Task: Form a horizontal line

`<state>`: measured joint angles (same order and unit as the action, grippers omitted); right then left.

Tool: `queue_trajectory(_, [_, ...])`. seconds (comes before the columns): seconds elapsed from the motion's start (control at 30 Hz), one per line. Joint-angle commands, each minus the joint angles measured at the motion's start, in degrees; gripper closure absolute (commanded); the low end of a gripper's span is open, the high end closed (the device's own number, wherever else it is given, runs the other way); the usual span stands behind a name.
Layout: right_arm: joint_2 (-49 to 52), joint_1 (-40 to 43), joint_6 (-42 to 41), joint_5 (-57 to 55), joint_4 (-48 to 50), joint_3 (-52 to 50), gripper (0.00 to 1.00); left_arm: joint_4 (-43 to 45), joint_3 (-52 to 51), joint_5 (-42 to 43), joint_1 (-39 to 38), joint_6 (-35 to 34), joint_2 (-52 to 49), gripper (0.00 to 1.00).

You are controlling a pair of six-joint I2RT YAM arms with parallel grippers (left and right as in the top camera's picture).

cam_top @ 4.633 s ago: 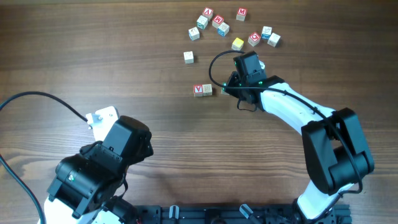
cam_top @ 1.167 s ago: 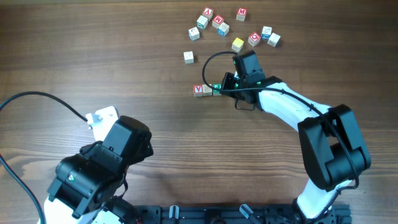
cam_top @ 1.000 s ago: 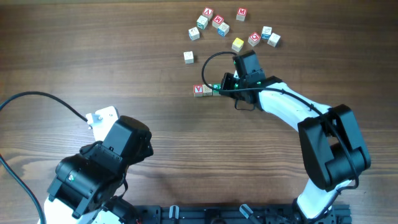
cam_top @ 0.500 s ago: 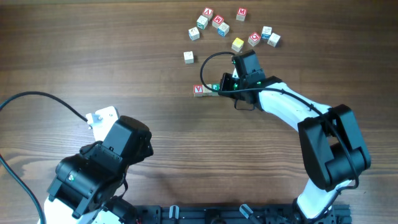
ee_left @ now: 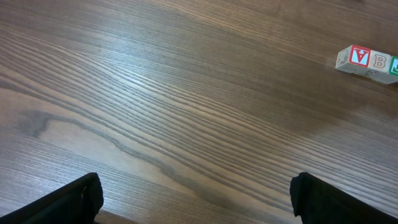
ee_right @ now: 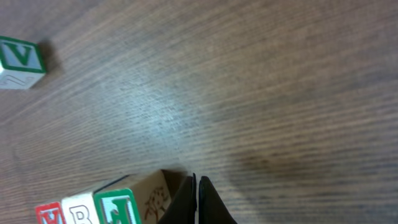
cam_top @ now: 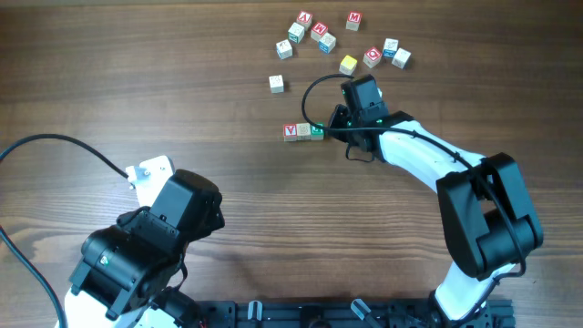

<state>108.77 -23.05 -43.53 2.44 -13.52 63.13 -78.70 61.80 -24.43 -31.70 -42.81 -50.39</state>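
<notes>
Three small letter blocks sit side by side in a row on the wooden table: a red A block (cam_top: pixel 291 132), a plain B block (cam_top: pixel 303 131) and a green block (cam_top: pixel 316 131). The row also shows in the left wrist view (ee_left: pixel 367 60) and at the bottom left of the right wrist view (ee_right: pixel 118 205). My right gripper (ee_right: pixel 198 202) is shut and empty, its tips a little to the right of the green block; in the overhead view it (cam_top: pixel 333 128) is just right of the row. My left gripper (ee_left: pixel 193 199) is open and empty, far from the blocks.
Several loose letter blocks lie scattered at the table's far side, among them a yellow one (cam_top: pixel 348 65), a white one (cam_top: pixel 276 84) and a red M block (cam_top: pixel 353 19). A green V block (ee_right: pixel 22 61) shows in the right wrist view. A black cable (cam_top: pixel 55 146) runs at left.
The green block has been pushed left until it sits against the B block. My shut right gripper moved left with it and now sits just right of the row. The left arm has not moved.
</notes>
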Motion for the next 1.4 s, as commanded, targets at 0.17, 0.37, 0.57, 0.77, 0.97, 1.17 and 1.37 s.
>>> queue_trajectory(0.17, [0.63,0.07,3.50,6.88,-0.02,-0.15,0.95,-0.02,-0.11,-0.94,0.09,-1.18,0.04,0.00])
queue_trajectory(0.37, [0.63,0.02,4.57,8.26,-0.02,-0.15,0.95,-0.02,-0.11,-0.94,0.09,-1.18,0.04,0.00])
queue_trajectory(0.57, [0.63,-0.02,4.57,9.31,-0.17,-0.15,0.95,-0.02,-0.11,-0.94,0.09,-1.18,0.04,0.00])
queue_trajectory(0.77, [0.63,-0.02,6.01,11.02,-0.22,-0.15,0.96,-0.02,-0.11,-0.94,0.09,-1.18,0.04,0.00])
queue_trajectory(0.97, [0.63,-0.02,7.50,13.20,-0.28,-0.15,0.96,-0.02,-0.11,-0.94,0.09,-1.18,0.04,0.00])
queue_trajectory(1.17, [0.63,0.04,7.32,10.10,-0.59,-0.15,0.95,-0.02,-0.11,-0.94,0.09,-1.18,0.04,0.00])
queue_trajectory(1.37, [-2.84,0.09,6.08,9.22,-10.45,-0.15,0.96,-0.02,-0.11,-0.94,0.09,-1.18,0.04,0.00])
